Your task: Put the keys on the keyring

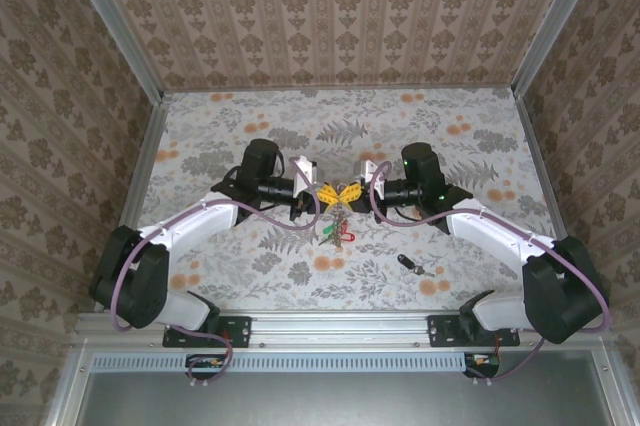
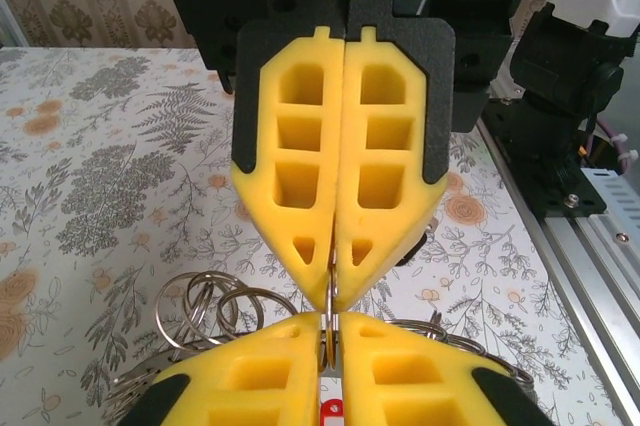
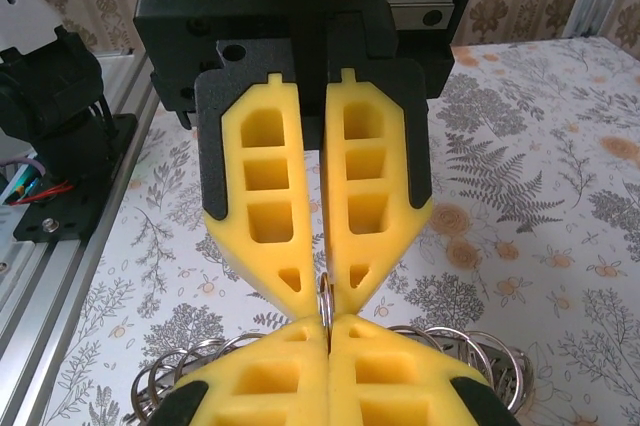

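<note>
Keyring over floral-print table, damask-patterned walls around, metal rail at near edge

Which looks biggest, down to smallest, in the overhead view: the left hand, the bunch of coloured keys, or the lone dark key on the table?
1. left hand
2. bunch of coloured keys
3. lone dark key, clearly smaller than the bunch

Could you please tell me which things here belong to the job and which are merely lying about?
Job: keyring, pinched between left pincer and right pincer; red and green keys close by; black key lying apart on the table.
Merely there: rail; walls.
</note>
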Action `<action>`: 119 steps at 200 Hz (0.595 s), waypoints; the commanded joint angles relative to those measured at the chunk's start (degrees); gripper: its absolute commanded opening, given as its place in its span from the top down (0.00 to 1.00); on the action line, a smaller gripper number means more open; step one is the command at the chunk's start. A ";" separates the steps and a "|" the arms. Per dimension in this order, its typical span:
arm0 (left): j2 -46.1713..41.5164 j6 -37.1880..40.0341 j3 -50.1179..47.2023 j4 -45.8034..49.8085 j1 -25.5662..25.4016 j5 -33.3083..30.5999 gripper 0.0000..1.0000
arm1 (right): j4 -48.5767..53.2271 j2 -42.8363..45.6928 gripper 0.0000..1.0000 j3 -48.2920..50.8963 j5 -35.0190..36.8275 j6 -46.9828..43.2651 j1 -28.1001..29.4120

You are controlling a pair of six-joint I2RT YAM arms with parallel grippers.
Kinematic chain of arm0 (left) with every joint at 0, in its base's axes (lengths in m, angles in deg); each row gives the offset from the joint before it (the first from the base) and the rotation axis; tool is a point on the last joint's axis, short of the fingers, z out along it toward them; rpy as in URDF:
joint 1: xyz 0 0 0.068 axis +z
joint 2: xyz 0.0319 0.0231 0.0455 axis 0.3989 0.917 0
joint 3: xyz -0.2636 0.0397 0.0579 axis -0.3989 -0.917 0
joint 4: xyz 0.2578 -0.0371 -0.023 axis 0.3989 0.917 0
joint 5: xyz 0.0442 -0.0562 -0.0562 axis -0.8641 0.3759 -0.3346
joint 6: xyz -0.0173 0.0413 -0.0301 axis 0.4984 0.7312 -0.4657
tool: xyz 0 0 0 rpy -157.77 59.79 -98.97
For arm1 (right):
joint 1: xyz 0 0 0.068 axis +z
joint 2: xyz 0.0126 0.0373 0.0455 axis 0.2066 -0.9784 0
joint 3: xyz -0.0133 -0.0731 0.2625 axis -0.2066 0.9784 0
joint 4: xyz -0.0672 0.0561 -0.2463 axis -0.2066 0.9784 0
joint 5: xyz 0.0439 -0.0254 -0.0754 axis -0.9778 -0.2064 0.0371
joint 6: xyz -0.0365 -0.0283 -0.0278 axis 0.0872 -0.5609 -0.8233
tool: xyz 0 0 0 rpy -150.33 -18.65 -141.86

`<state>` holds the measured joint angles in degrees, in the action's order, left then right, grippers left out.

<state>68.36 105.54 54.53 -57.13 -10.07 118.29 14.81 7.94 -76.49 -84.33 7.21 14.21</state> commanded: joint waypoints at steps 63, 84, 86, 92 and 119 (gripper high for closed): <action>-0.51 1.66 0.80 -0.28 -0.70 -3.17 1.00 | 0.61 2.53 0.87 -1.33 1.57 0.28 -0.20; -1.47 1.65 0.69 -0.33 -0.30 -4.14 1.00 | 5.11 6.06 0.72 -0.44 5.83 1.33 -0.15; -1.48 1.69 0.67 -0.31 -0.27 -4.30 1.00 | 5.33 6.55 0.71 -0.27 6.31 1.84 -0.15; -1.79 1.77 0.70 -0.35 -0.17 -4.58 1.00 | 5.86 8.07 0.69 0.43 8.27 3.23 -0.23; -3.03 2.14 0.79 0.35 0.27 -5.41 1.00 | 9.01 15.02 0.64 2.75 25.54 16.92 -0.29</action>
<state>68.03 106.05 54.72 -56.84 -10.36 113.35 19.23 17.32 -75.27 -74.95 11.49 14.17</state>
